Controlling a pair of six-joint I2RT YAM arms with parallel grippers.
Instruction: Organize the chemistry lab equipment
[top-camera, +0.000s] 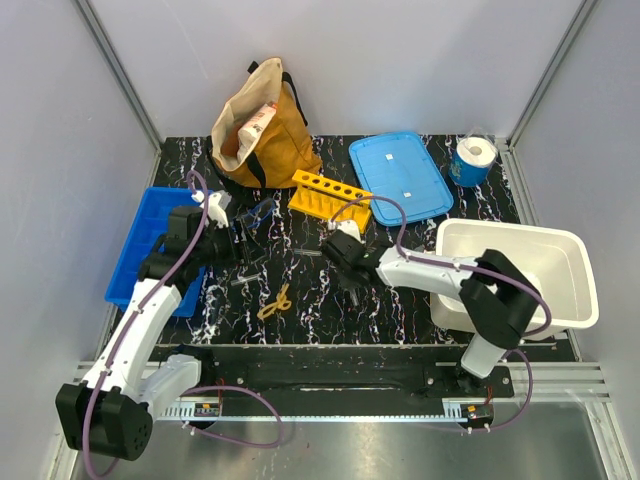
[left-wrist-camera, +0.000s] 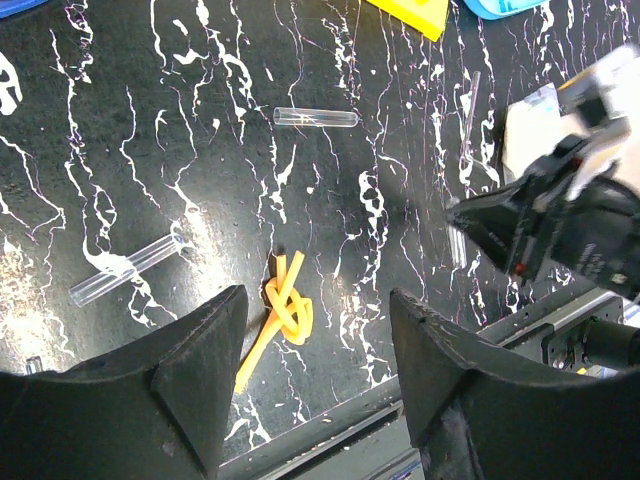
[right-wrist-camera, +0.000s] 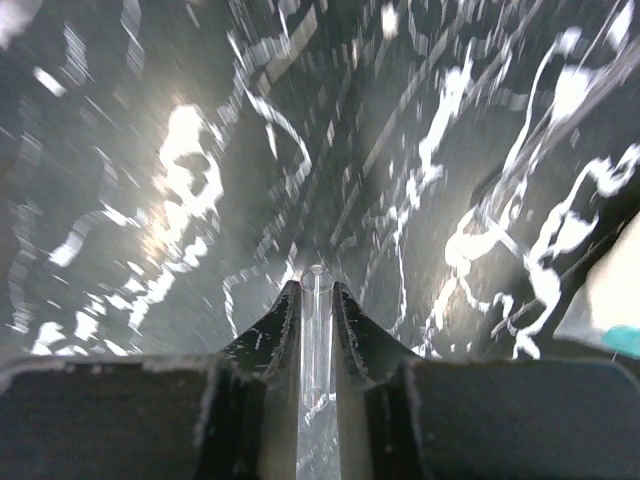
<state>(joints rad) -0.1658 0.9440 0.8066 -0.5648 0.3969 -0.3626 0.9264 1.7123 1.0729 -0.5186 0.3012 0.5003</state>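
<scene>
Over the black white-veined tabletop (top-camera: 320, 325), mid-frame in the overhead view, the right gripper (right-wrist-camera: 316, 290) is pinching a thin clear tube (right-wrist-camera: 317, 345) between its fingertips, the tube lying lengthwise along the fingers, the yellow holed rack (top-camera: 330, 193) sitting just up-frame.

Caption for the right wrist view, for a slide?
Clear tube pinched between the right fingers, black white-veined table behind.

The rack (top-camera: 329, 194) stands behind the looped piece (top-camera: 277, 300), tub (top-camera: 520, 231) rightward.
</scene>
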